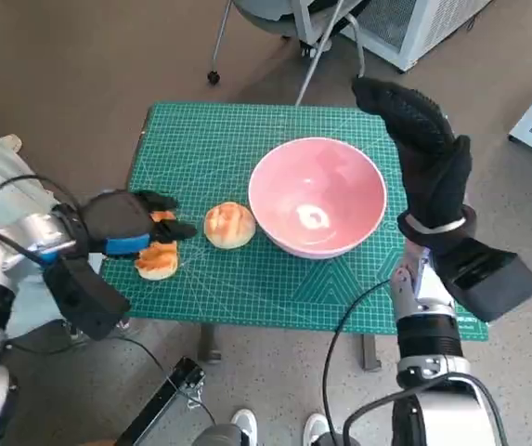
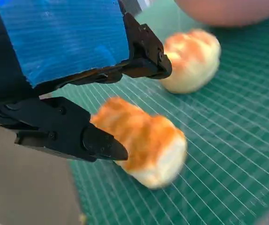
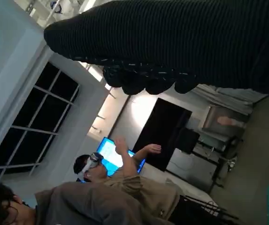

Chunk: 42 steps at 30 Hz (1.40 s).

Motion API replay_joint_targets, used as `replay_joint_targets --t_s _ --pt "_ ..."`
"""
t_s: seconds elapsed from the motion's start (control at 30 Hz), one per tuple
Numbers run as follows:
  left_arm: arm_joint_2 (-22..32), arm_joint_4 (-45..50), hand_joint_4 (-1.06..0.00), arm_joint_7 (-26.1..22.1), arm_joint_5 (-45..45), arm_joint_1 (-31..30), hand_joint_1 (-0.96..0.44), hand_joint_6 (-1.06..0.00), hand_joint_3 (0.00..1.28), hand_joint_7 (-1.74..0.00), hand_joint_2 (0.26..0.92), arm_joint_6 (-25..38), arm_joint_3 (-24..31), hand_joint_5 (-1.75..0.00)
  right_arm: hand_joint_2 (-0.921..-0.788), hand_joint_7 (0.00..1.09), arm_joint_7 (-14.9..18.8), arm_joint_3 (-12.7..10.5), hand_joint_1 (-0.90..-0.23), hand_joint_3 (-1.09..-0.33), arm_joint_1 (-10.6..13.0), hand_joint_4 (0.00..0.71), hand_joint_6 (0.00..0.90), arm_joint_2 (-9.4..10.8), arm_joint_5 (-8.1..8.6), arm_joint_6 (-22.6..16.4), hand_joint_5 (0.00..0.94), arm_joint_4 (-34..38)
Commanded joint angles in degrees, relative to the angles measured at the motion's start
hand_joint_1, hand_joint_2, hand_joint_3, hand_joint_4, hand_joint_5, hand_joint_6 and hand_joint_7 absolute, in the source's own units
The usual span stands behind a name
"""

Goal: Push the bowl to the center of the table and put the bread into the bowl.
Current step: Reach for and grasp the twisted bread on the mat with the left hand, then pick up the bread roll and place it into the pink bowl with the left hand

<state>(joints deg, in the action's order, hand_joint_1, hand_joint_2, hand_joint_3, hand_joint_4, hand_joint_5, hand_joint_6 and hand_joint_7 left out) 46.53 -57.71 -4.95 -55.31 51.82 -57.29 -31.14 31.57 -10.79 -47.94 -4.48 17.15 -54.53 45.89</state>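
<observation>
Head view: pink bowl (image 1: 317, 197) sits right of centre in the frame, on the green cutting mat (image 1: 210, 139) that covers the table, upright, nothing bread-like inside, only a pale glare spot on the bottom. Two bread pieces on the mat at centre left: round bun (image 1: 229, 225) just beside the bowl's left rim, looks touching or nearly so, can't tell which; second bread roll (image 1: 158, 259) lower left of it, near the mat's front edge. Left hand (image 1: 124, 223) at left-middle of the frame, low over the mat, fingers pointing right toward the bun, spread around the roll. Left wrist view: black fingers (image 2: 101, 143) lie either side of the bread roll (image 2: 141, 145), one fingertip right against its near end, the other above and apart from it; roll rests on the mat (image 2: 228, 140), not lifted, so hand released, not clamping anything. Bun (image 2: 193, 60) sits beyond at upper right, bowl edge (image 2: 228, 11) at the top. Right hand (image 1: 425, 153) at right of the head frame, raised beside the bowl's right rim, glove flat and extended, nothing in it. Right wrist view: glove (image 3: 181, 42) as a dark band along the top; person (image 3: 111, 197) seated in the lower left, an arm raised.
</observation>
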Motion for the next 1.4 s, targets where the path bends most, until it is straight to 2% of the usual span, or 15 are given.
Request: replay_joint_targets --t_s 0.03,0.23,0.4,0.43,0.47,0.5,0.53,0.57,0.67,0.9,1.03,1.1,1.23,1.4 --pt "-1.1 -2.9 -0.43 -1.1 0.9 0.3 0.01 -0.51 0.02 -0.02 0.857 0.2 -1.4 -0.01 -0.921 0.88 -0.3 0.1 -0.551 -0.706 1.4 0.377 0.021 -0.8 -0.55 0.3 0.016 0.6" --pt "-2.7 -6.0 -0.55 -4.4 3.1 -0.1 0.03 -0.63 0.03 -0.05 0.902 0.7 -2.0 -0.03 -0.921 0.86 -0.4 0.0 -0.554 -0.696 1.5 0.384 0.051 -0.7 -0.07 0.7 0.016 0.4" --pt "-3.8 -7.9 -0.68 -6.7 5.3 -0.8 0.04 -0.74 0.09 -0.08 0.918 1.6 -2.1 -0.05 -0.921 0.85 -1.0 0.0 -0.554 -0.691 1.7 0.387 0.057 -1.0 -0.71 -0.1 0.016 0.6" --pt "-3.9 -8.1 -0.73 -6.8 5.6 -0.9 -0.1 -0.65 0.14 -0.56 0.919 1.8 -2.2 -0.06 -0.921 0.85 -1.1 0.0 -0.555 -0.69 1.7 0.387 0.054 -1.0 -0.73 -0.2 0.015 0.6" --pt "-3.9 -8.2 -0.75 -6.6 5.6 -0.9 -0.15 -0.62 0.16 -0.74 0.919 1.9 -2.4 -0.07 -0.921 0.85 -1.1 0.0 -0.556 -0.69 1.6 0.387 0.053 -1.1 -0.73 -0.3 0.015 0.8" --pt "-3.8 -8.2 -0.71 -6.4 5.7 -0.9 -0.15 -0.58 0.18 -0.97 0.92 2.0 -2.6 -0.3 -0.921 0.84 -1.1 -0.1 -0.558 -0.689 1.6 0.388 0.052 -1.2 -0.74 -0.4 0.015 0.9" --pt "-3.8 -8.3 -0.62 -6.0 5.8 -0.8 -0.09 -0.57 0.2 -1.12 0.92 2.0 -2.7 -0.65 -0.921 0.84 -1.1 -0.1 -0.56 -0.688 1.6 0.389 0.052 -1.2 -0.72 -0.4 0.015 1.0" --pt "-3.7 -8.3 -0.58 -5.7 5.9 -0.7 -0.06 -0.58 0.18 -1.2 0.92 2.0 -2.8 -0.85 -0.921 0.84 -1.2 -0.1 -0.563 -0.686 1.5 0.389 0.053 -1.3 -0.71 -0.4 0.015 1.1" --pt "-3.0 -7.9 -0.56 -5.6 6.8 0.1 -0.02 -0.61 0.15 -1.24 0.921 2.0 -2.3 -1.08 -0.921 0.84 -1.2 0.0 -0.569 -0.685 1.5 0.39 0.054 -1.4 -0.74 -0.4 0.015 1.3" --pt "-1.2 -6.0 -0.58 -9.3 13.3 2.8 0.0 -0.69 0.09 -1.09 0.921 0.7 1.6 -1.28 -0.921 0.83 -1.8 0.0 -0.574 -0.683 1.6 0.391 0.052 -1.5 -1.08 -0.7 0.014 1.4" --pt "0.2 -3.8 -0.59 -11.9 19.8 5.6 0.0 -0.73 0.08 -0.96 0.92 0.2 6.6 -1.36 -0.921 0.82 -1.1 0.0 -0.573 -0.691 1.5 0.391 0.05 -1.8 -0.52 -1.1 0.013 1.6" --pt "0.5 -2.6 -0.6 -12.8 23.7 6.8 0.0 -0.75 0.06 -0.95 0.92 0.0 9.6 -1.34 -0.921 0.82 -0.7 -0.1 -0.573 -0.695 1.4 0.39 0.049 -2.0 -0.08 -1.0 0.012 1.8" --pt "-0.4 0.2 -0.63 -14.2 30.1 8.3 0.0 -0.75 0.04 -1.04 0.92 1.3 14.6 -1.23 -0.921 0.81 0.1 -0.4 -0.578 -0.695 1.1 0.387 0.049 -2.3 0.91 -0.6 0.009 2.2" --pt "-2.5 3.8 -0.64 -14.2 33.5 10.1 0.0 -0.74 0.04 -1.12 0.92 3.4 17.8 -1.14 -0.921 0.79 1.1 -0.8 -0.587 -0.69 1.0 0.38 0.046 -2.5 2.01 -0.3 0.005 2.2"
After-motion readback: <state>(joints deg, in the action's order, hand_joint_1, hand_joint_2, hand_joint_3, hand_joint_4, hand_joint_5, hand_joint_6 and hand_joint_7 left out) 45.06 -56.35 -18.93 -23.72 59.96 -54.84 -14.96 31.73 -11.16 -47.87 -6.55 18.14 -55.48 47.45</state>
